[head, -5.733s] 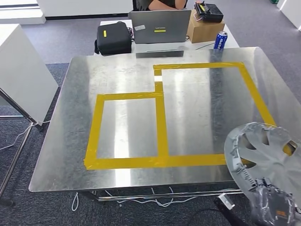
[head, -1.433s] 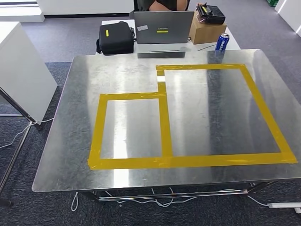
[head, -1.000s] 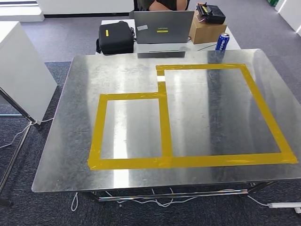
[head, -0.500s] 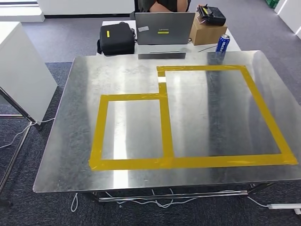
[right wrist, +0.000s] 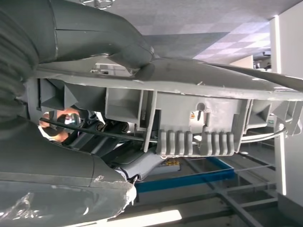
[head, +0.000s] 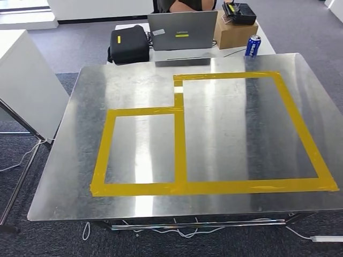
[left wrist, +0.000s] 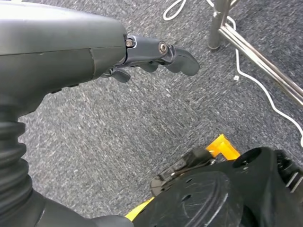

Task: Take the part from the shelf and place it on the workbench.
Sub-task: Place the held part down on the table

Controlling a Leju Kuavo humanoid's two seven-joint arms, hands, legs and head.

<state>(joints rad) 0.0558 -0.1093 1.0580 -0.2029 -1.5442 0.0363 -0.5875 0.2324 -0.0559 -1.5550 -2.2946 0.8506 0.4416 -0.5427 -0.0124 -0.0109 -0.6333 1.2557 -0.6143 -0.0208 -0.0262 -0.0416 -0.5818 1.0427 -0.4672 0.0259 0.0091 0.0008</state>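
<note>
While the right robot hand [right wrist: 89, 142] clamps the grey ribbed plastic wheel-cover part [right wrist: 192, 109] close against its thumb in the right wrist view, the left robot hand [left wrist: 107, 52] hangs above grey carpet [left wrist: 107, 137] in the left wrist view, fingers [left wrist: 178, 56] loosely apart, holding nothing. From the head view comes the shiny metal surface [head: 52, 176] marked with yellow tape rectangles [head: 180, 139], a grey laptop [head: 182, 29] and blue can [head: 253, 45] beyond it.

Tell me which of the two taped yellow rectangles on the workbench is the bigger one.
The larger rectangle on the right side of the workbench, reaching further toward the laptop. The smaller rectangle sits left, sharing one tape strip.
</note>
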